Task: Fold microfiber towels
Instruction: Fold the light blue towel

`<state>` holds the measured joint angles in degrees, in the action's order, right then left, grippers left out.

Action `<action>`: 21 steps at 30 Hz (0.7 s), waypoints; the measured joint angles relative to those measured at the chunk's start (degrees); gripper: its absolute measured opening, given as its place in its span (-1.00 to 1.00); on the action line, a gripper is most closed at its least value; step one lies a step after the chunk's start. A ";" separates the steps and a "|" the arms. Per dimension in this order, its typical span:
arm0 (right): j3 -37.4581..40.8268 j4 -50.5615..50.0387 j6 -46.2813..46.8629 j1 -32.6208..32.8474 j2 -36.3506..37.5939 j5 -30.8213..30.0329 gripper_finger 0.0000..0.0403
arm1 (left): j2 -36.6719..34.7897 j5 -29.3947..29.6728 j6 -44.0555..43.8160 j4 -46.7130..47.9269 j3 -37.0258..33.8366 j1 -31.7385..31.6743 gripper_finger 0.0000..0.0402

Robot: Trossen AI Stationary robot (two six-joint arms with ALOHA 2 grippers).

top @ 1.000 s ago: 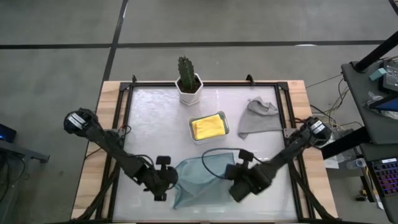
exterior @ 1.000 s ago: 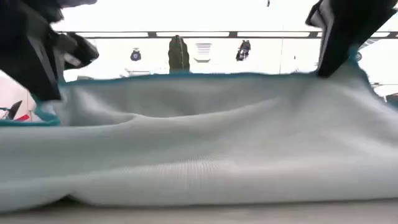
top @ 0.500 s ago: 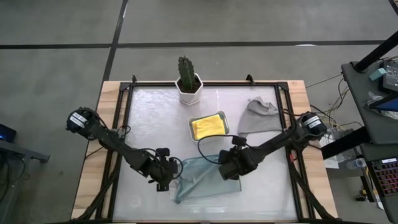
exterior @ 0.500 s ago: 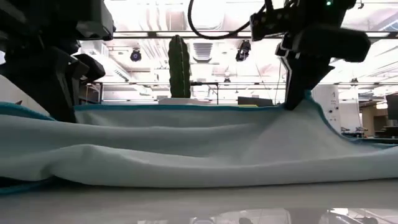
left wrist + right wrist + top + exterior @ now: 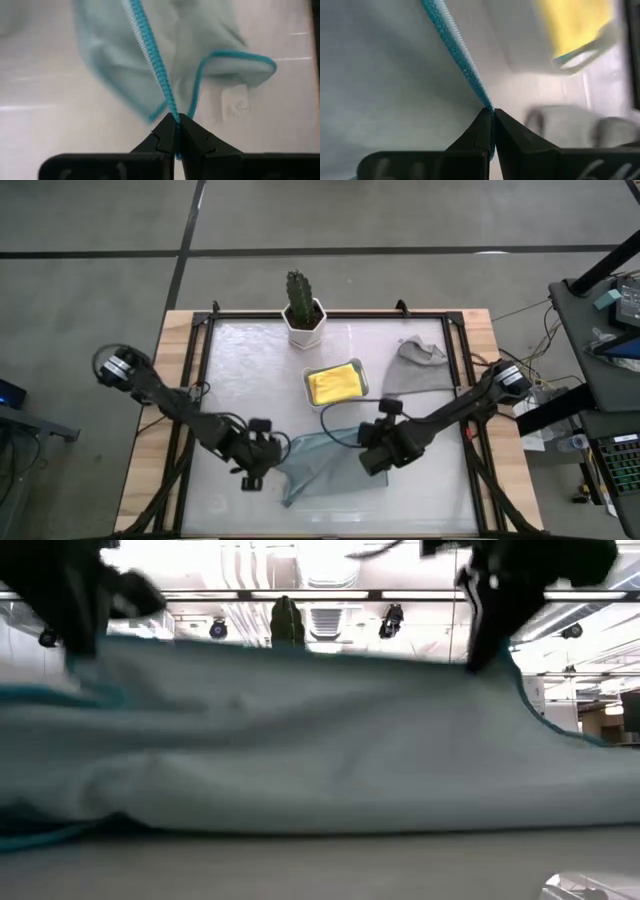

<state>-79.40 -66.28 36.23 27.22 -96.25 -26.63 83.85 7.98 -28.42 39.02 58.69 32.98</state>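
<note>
Pale teal towel (image 5: 325,465) stretched between both tools over the near part of the counter (image 5: 240,370), lower portion draped on the surface. Left tool (image 5: 262,465) pinched on one blue-stitched edge, right tool (image 5: 377,452) pinched on the other end of the same edge. Beyond the right tool, grey towel (image 5: 415,370), then yellow towel (image 5: 335,383) in a white tray (image 5: 308,388).

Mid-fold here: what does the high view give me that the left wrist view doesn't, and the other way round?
Only the high view shows the yellow cloth in the white plastic tray, the crumpled grey cloth, the potted cactus, and the right gripper pinching the towel's other corner.

Only the left wrist view shows the bright teal stitched hem caught between the shut fingers, plus a white label under a curled edge.

Both show the pale teal microfiber towel and the left gripper shut on its edge.
</note>
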 joint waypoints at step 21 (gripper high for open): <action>-27.22 5.51 -27.13 -10.43 7.35 -5.81 -0.96 | -32.55 17.93 10.03 31.52 22.96 -0.52 -1.00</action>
<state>-106.62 -60.77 9.10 16.79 -88.90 -32.44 51.30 25.91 -18.39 70.54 81.65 32.47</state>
